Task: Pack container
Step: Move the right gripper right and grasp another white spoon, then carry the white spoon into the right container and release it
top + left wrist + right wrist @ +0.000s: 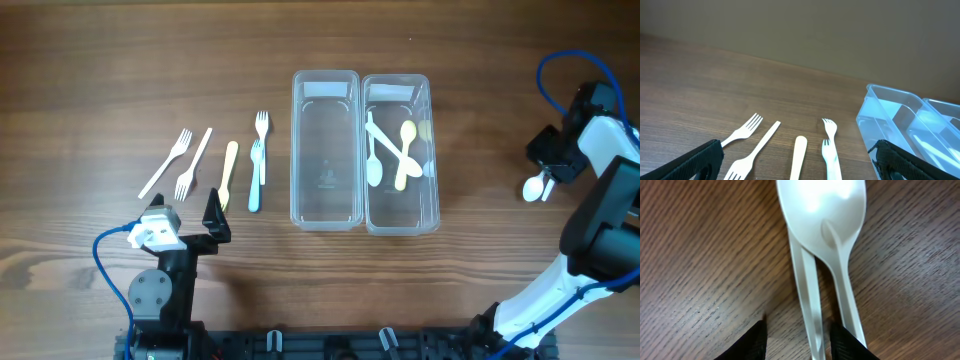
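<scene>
Wood-grain desk (100,80), so nothing fancy, with a plain beige wall seen behind it in the left wrist view. Two clear tubs are parked side by side about midway between the left and right edges of the desk. The left tub (296,150) is seen with nothing in it. The right tub (433,150) has a few spoons (405,155) lying in it, white ones and a pale yellow one, crossed over each other.

Between the tubs and the left edge, a row of cutlery is laid out: two white forks (180,160), a yellow piece (229,170) whose type can't be made out, then a blue fork (255,185) with another white fork (262,125) just beyond it.

Over by the right edge of the desk, two white spoons (820,210) are lying flat, one overlapping the other. The right gripper (797,342) is positioned over their handles, part-way open, with one finger beside a handle and bare wood showing at the other finger, so nothing is clamped.

The left gripper (188,222) is held near the desk's edge on the robot's side, toward the left corner, spread wide and holding nothing.
</scene>
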`<state>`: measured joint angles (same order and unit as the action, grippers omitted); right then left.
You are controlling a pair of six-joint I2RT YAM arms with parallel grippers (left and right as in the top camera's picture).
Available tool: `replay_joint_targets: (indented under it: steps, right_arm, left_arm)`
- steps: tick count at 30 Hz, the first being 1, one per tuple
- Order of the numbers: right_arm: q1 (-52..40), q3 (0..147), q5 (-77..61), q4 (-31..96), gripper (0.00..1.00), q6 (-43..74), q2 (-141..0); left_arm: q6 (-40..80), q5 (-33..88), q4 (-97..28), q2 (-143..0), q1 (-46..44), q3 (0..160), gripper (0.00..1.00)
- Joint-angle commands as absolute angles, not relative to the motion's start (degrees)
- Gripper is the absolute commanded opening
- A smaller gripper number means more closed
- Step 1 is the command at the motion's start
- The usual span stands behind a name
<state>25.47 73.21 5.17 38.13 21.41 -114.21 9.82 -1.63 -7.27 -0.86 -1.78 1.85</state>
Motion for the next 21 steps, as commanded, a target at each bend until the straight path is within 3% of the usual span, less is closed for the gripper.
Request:
replay_joint_targets:
  steps: [1, 4, 14, 21]
  right_arm:
    - [26.0, 73.0, 4.9, 37.6, 0.24, 21.1, -114.9]
    - [26.0, 73.0, 4.9, 37.7, 0.05, 21.1, -114.9]
    - [25.7, 73.6, -0.4, 37.7, 0.04, 19.9, -113.6]
    - [21.7, 75.1, -8.2, 37.4, 0.04, 17.6, -104.0]
  left_arm:
    - [10.7, -1.9, -8.3, -0.8, -2.0, 2.3, 1.00]
    - [10.7, -2.0, -8.3, -0.8, -2.0, 2.3, 1.00]
    - [10.7, -2.0, -8.3, -0.8, -2.0, 2.3, 1.00]
    - [10.7, -2.0, -8.3, -0.8, -2.0, 2.3, 1.00]
